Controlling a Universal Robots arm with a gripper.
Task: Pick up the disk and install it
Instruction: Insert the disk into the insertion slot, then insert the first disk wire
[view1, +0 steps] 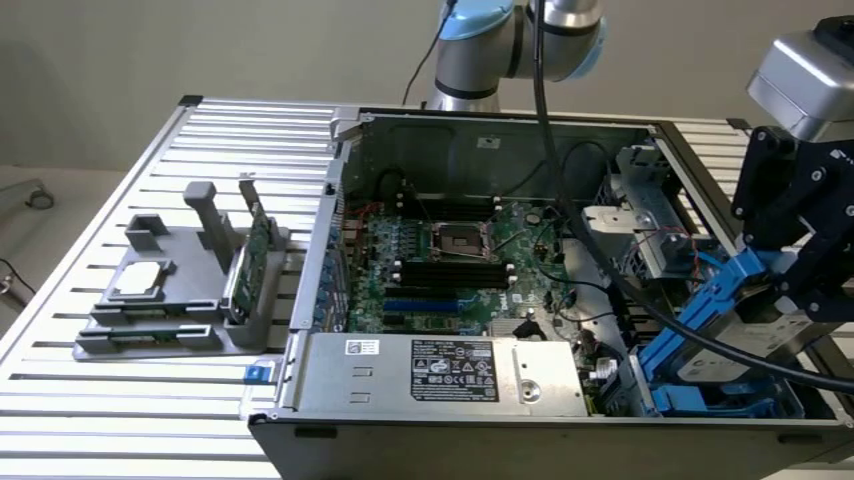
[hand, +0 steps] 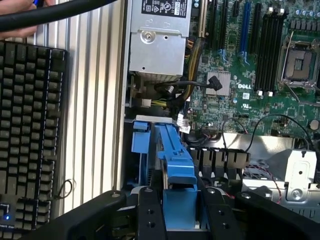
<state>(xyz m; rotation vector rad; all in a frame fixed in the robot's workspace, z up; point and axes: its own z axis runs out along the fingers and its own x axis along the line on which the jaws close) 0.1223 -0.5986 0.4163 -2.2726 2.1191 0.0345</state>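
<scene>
The disk (view1: 705, 345) is a silver-grey drive in bright blue carrier rails. It hangs tilted over the drive bay at the front corner of the open computer case (view1: 350, 180), on the exterior view's right. My gripper (view1: 774, 292) is shut on its upper end. In the wrist view the blue carrier (hand: 172, 150) runs out from between my two black fingers (hand: 150, 212), and my gripper (hand: 181, 197) clamps it from both sides. The disk's lower end reaches down among blue bay rails, and whether it touches them is hidden.
Inside the case lie the motherboard (view1: 454, 260) and a silver power supply (view1: 441, 370). A grey holder (view1: 174, 300) on the slatted table carries a small silver chip (view1: 142, 280) and a green card (view1: 251, 262). A black cable (view1: 587, 230) crosses the case. A keyboard (hand: 30, 135) lies beside it, and a hand (hand: 17, 7) is near it.
</scene>
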